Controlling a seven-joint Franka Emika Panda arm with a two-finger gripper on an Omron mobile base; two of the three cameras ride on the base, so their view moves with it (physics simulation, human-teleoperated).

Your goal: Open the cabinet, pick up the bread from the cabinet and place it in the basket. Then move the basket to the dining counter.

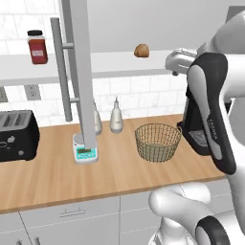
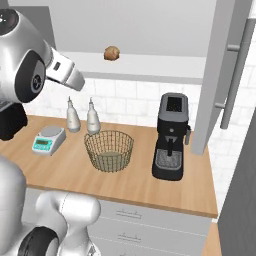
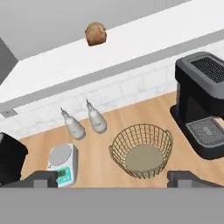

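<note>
- The gripper (image 3: 112,178) hangs above and in front of the basket (image 3: 141,150); its two fingertips (image 3: 43,177) stand wide apart with nothing between them.
- The basket sits empty on the worktop (image 1: 48,177), with the coffee machine (image 2: 171,135) just beside it on one side, and two bottles (image 3: 85,122) and a small scale (image 1: 85,149) behind and to the other side.
- The bread (image 3: 96,33) lies on the pale shelf (image 3: 144,39) of the cabinet (image 2: 150,20), above and behind the basket; both doors (image 1: 79,72) are swung open.
- Risk, as I judge it: the roll is round and may be nudged and roll back along the shelf; a low reach could clip the shelf edge or an open door.
- No brand or readable writing; the scale's display is too small to read.
</note>
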